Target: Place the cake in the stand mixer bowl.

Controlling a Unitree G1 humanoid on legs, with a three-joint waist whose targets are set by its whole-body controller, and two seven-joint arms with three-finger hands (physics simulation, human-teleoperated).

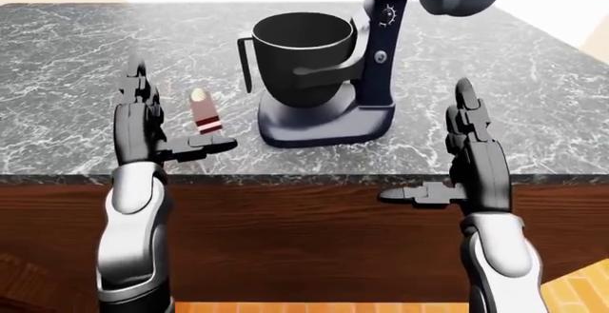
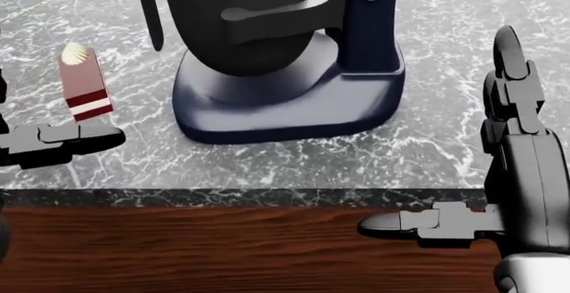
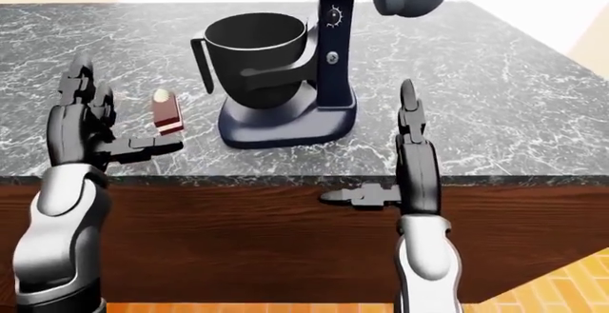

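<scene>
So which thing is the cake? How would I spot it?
Find the big dark-blue stand mixer on the grey marble counter. In the left-eye view, look just left of its black bowl, near the robot's open left hand. The cake is the small upright slice there: reddish-brown, with a white stripe and a cream swirl on top.

Cake (image 2: 82, 82): pink slice, cream-topped, lying on the counter (image 1: 76, 49), left of the dark, upright stand mixer bowl (image 1: 303, 55).
</scene>
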